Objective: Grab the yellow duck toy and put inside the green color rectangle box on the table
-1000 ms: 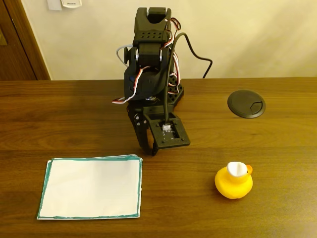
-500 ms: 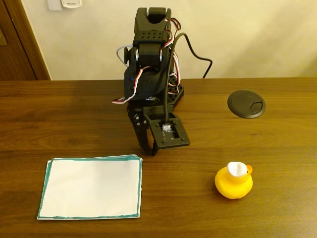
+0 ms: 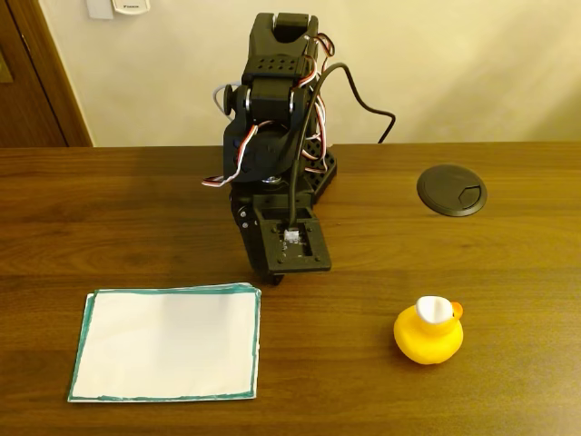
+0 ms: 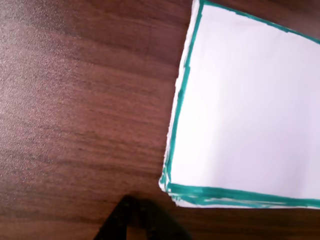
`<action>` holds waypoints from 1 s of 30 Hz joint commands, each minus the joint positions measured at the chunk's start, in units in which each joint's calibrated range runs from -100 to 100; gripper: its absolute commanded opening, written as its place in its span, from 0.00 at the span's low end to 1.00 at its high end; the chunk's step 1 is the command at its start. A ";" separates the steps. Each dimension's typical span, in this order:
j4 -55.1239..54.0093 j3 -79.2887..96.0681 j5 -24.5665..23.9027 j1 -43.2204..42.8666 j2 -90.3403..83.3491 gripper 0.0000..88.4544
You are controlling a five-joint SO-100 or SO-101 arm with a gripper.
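Surface: dark wood-grain table (image 3: 109, 209) against a cream wall, round black grommet (image 3: 451, 190) set in it.
Landmark: the green-bordered paper box (image 3: 166, 343), lying flat.
Gripper (image 3: 270, 275): hanging low just above the paper's upper-right corner, holding nothing; fingertips look pressed together in the wrist view (image 4: 137, 220).
Duck: yellow duck toy (image 3: 428, 332) sits upright on bare wood, well to the right of the paper in the fixed view.
Risk: shut fingers would likely knock the round duck away unless they spread first.

The table (image 3: 109, 200) bears the green color rectangle box (image 3: 165, 343), the yellow duck toy (image 3: 428, 331) and a grommet (image 3: 451, 189).
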 commanded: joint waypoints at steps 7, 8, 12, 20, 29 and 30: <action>-3.51 -0.53 0.73 -2.52 -0.02 0.01; -4.53 -0.26 0.73 -3.31 -0.02 0.01; -6.23 0.11 1.32 -3.74 -0.02 0.01; -3.42 0.11 1.22 0.53 -0.02 0.01; -2.74 -8.81 5.37 -0.60 -0.02 0.10; -2.57 -10.36 5.57 -0.17 -0.02 0.11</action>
